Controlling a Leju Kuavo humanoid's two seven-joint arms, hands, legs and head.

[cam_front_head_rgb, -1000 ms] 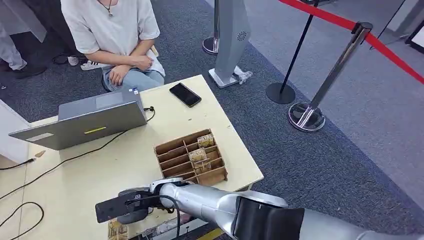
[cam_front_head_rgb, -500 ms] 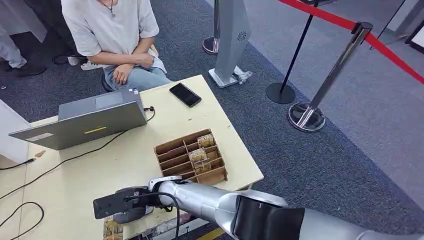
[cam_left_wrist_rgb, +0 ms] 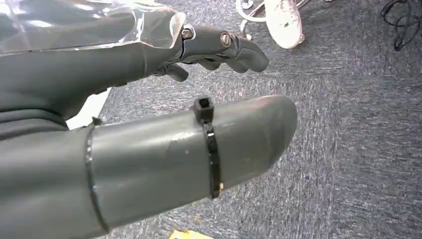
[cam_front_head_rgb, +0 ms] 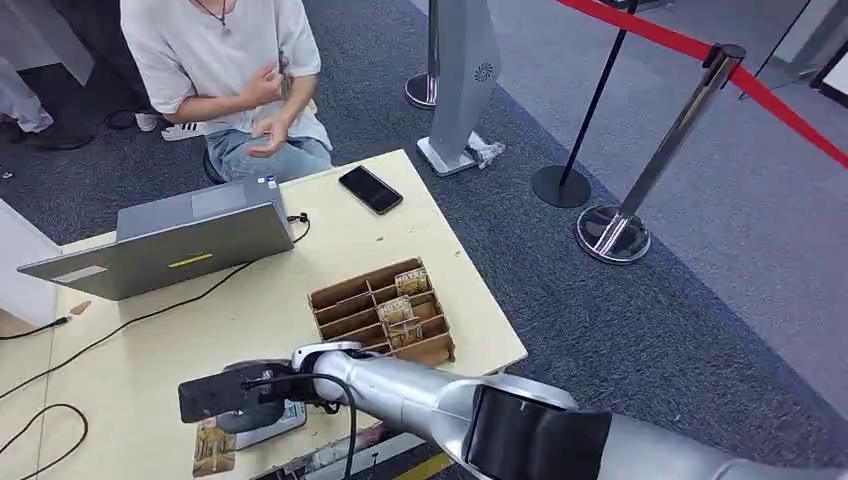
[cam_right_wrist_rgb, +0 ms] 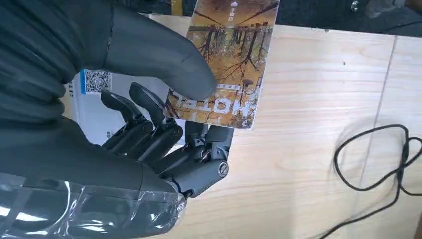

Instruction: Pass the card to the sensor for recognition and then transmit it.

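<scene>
My right arm reaches across the near edge of the bench [cam_front_head_rgb: 300, 270], and the right hand [cam_right_wrist_rgb: 164, 124] has the card [cam_right_wrist_rgb: 226, 59] pinched between its thick thumb and the dark fingers underneath. In the head view the card [cam_front_head_rgb: 213, 450] pokes out below the wrist camera housing, close to the bench's front edge. From the wrist I can read the card well: an autumn tree picture with bold lettering at one end, thumb planted on the printed face. Just behind the fingers sits the sensor [cam_right_wrist_rgb: 97, 107], a white flat unit with a small QR label; the hand is right over it, though I cannot tell whether the card touches it. In the head view the sensor [cam_front_head_rgb: 268, 425] peeks out under the hand.

My left hand [cam_left_wrist_rgb: 219, 47] hangs over grey carpet, fingers gently curled, apart from the thumb, nothing in them.

Further up the bench, a wooden compartment tray [cam_front_head_rgb: 380, 315] holds a few more cards in its right-hand slots. A grey laptop [cam_front_head_rgb: 170, 240] stands open toward the far side, a black phone [cam_front_head_rgb: 370, 189] lies near the far corner, and black cables [cam_front_head_rgb: 140, 315] trail across the top. A seated person [cam_front_head_rgb: 225, 70] in a pale shirt has one hand raised at the chest, the other lower, over the lap.
</scene>
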